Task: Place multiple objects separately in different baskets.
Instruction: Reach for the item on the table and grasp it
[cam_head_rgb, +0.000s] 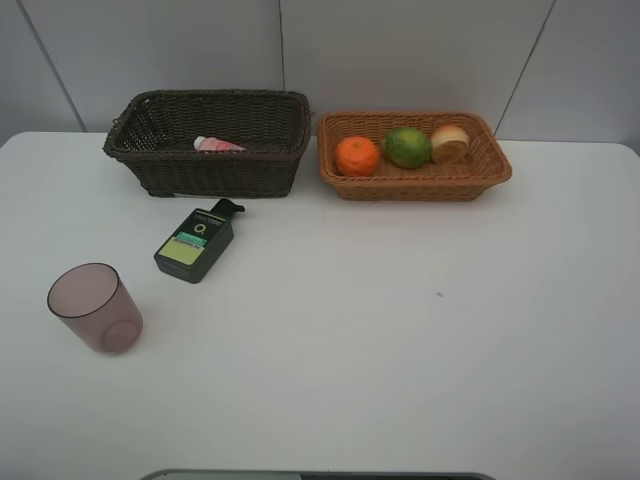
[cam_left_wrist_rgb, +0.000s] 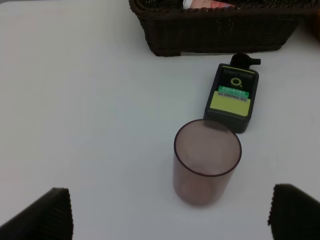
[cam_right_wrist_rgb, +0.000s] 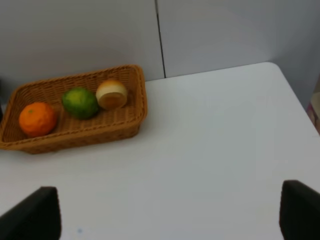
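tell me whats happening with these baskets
A two-armed robot is sorting items into two baskets. The orange, green fruit and peach lie in the tan basket, and the pink bottle lies in the dark basket. The dark green bottle and the cup are on the table, not yet sorted. Both pairs of jaws are open and hold nothing.
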